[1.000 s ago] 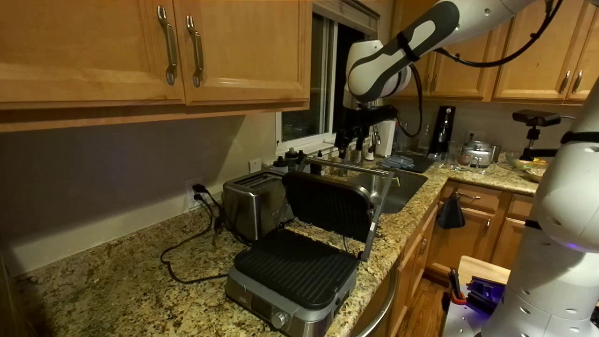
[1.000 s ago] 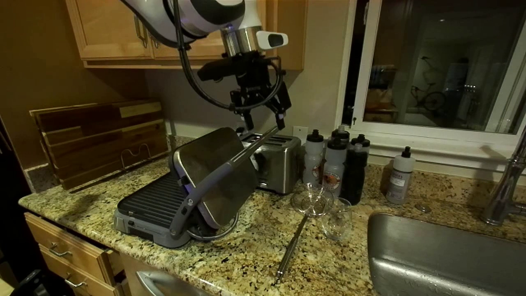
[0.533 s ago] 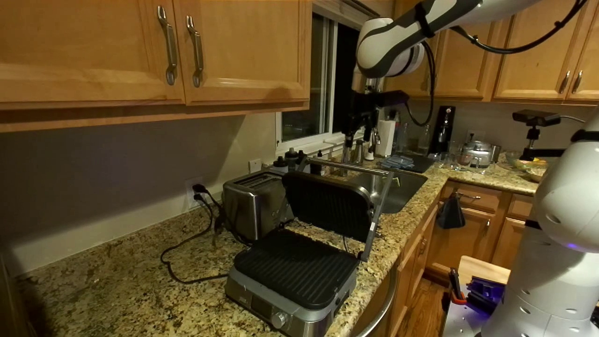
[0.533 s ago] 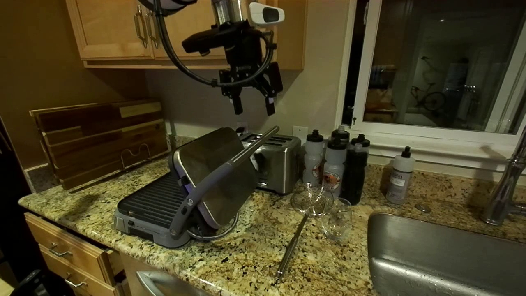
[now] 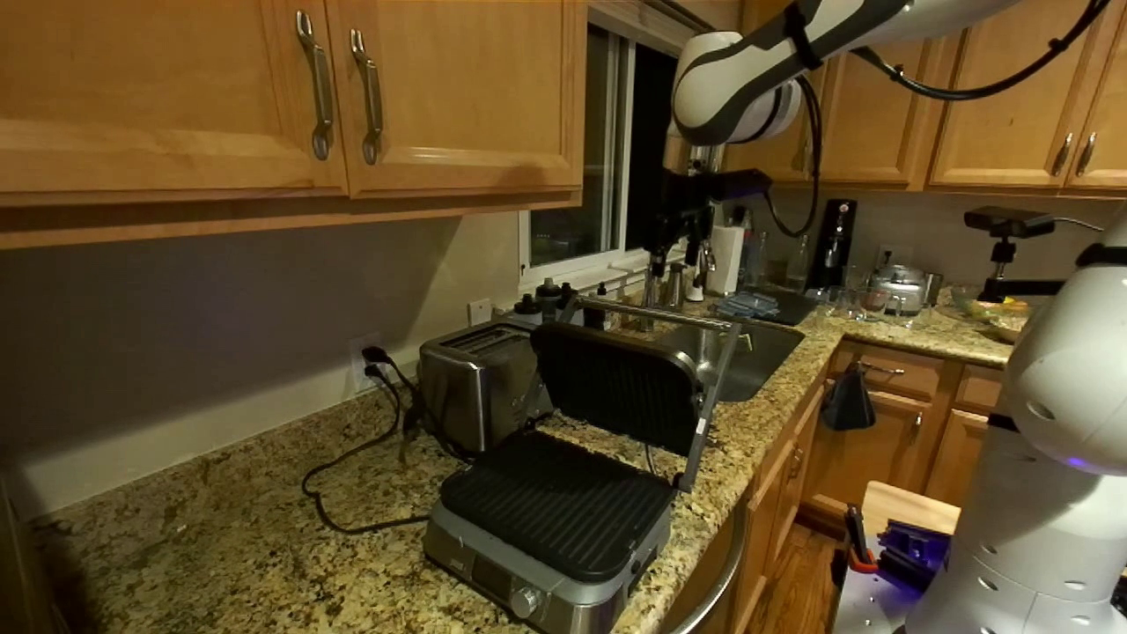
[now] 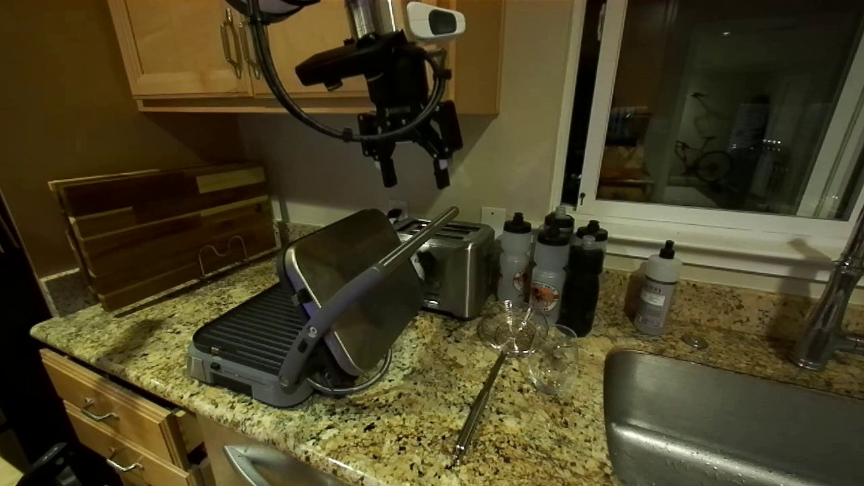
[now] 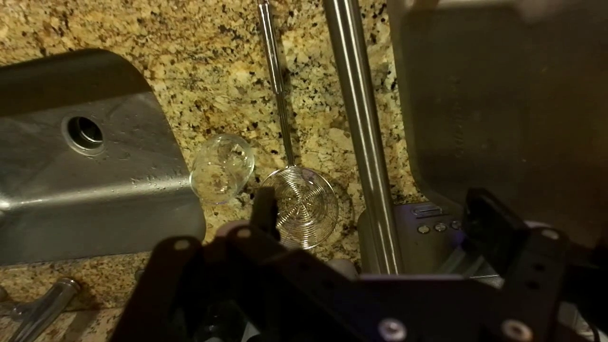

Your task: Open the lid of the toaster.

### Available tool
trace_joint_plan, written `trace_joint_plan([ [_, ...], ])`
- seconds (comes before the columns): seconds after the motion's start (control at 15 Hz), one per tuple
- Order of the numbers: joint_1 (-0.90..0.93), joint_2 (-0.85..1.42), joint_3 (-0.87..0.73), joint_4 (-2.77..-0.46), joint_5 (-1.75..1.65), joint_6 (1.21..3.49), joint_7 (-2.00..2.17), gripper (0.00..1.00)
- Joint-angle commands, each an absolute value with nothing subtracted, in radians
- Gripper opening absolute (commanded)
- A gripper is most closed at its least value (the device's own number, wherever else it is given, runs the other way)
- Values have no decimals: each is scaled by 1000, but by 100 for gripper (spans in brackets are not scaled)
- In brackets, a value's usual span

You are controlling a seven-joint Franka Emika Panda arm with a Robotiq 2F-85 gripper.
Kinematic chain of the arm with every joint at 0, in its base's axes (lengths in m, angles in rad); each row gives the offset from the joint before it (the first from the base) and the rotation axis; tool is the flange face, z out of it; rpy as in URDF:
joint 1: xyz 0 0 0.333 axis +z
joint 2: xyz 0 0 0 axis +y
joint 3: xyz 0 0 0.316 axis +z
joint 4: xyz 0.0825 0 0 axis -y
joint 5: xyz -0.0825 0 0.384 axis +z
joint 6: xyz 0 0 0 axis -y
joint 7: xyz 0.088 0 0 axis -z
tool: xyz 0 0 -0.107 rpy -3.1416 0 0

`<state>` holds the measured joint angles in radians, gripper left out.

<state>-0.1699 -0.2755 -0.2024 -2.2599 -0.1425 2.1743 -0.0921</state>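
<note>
The toaster, a silver-and-black contact grill (image 5: 555, 502), stands on the counter with its ribbed lower plate exposed; its base also shows in an exterior view (image 6: 246, 341). Its lid (image 5: 616, 387) is raised and leans back past upright, with the brushed-silver outer side facing the sink in an exterior view (image 6: 368, 290). The lid's round handle bar (image 6: 422, 236) points up and back. My gripper (image 6: 415, 182) is open and empty, pointing down above the handle bar and apart from it. In the wrist view, the bar (image 7: 363, 118) passes below, between the open fingertips (image 7: 373, 204).
A chrome slot toaster (image 6: 462, 270) stands behind the lid. Several bottles (image 6: 550, 270), a glass (image 6: 553, 358) and a wire strainer-like tool (image 6: 479, 405) are beside it. The sink (image 6: 729, 405) is further along. Upper cabinets (image 5: 458, 97) overhang the counter.
My gripper has risen away from the handle bar, mostly in the first half second, and has since barely moved. The lid has stayed raised in the same position.
</note>
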Motion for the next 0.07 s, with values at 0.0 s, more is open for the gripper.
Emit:
trace_joint_plan([
  [0.0,-176,-275,-197,-2258,-140,2172,-94,100],
])
